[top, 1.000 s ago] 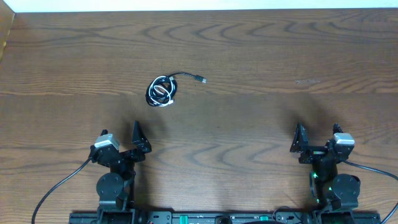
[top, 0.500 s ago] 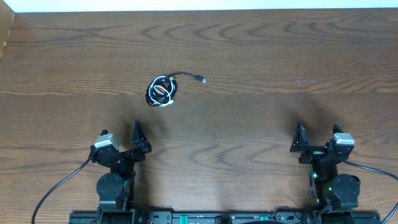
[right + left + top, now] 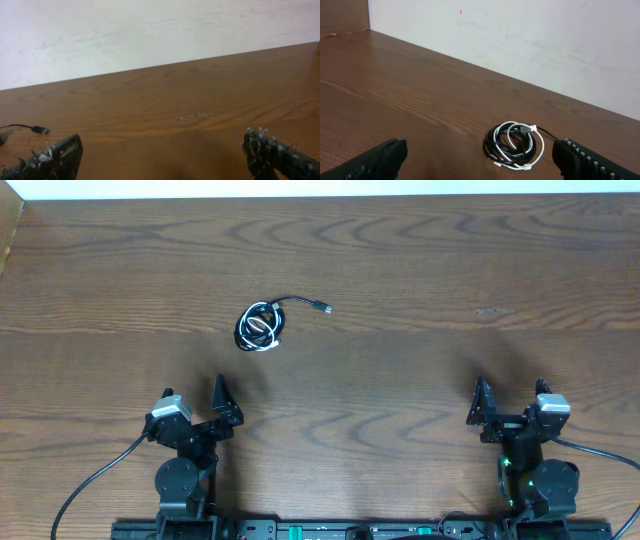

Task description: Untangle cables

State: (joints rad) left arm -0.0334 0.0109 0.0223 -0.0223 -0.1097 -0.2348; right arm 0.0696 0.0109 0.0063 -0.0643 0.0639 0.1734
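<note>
Overhead, we see the cables (image 3: 260, 327) lying in one small tangled coil on the wooden table (image 3: 420, 260), left of centre, with the black cord (image 3: 291, 301) trailing its plug end to the right. The left gripper (image 3: 192, 388) and right gripper (image 3: 511, 385) sit near the front edge, jaws spread wide, holding nothing, well apart from the coil.

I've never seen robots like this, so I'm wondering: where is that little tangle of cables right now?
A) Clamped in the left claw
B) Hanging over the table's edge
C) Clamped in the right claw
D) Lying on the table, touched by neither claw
D: the coiled black and white cables lie on the table, well ahead of the open left gripper and the open right gripper.
</note>
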